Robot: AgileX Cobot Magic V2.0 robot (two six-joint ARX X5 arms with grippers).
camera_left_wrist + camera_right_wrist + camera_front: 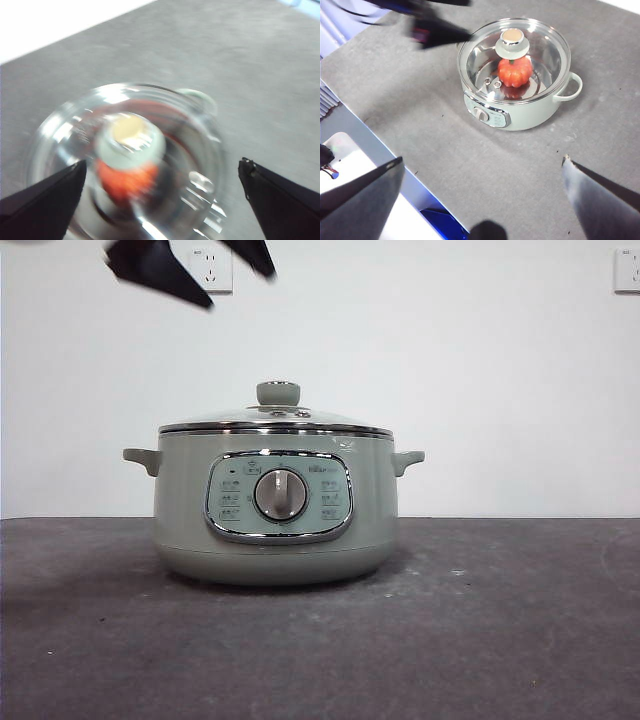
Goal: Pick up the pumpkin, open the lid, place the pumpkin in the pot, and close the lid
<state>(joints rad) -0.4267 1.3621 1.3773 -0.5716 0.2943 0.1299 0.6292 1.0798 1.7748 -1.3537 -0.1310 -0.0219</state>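
Observation:
The sage-green pot (275, 530) stands mid-table with its glass lid (275, 422) seated flat on the rim. Through the glass, the orange pumpkin (516, 72) rests on the pot's floor; it also shows blurred under the knob as the pumpkin (127, 181). My left gripper (241, 291) hangs open well above the lid, slightly to its left, with nothing in it; its wrist view looks down on the lid (60, 130) at a slant. Far off to the side of the pot (525, 115) and high over the table, my right gripper (482, 160) is open and empty.
Two white wall sockets (211, 270) (627, 270) sit on the back wall. The grey table's edge (380, 135) runs near the right arm, with a white surface and blue parts below it.

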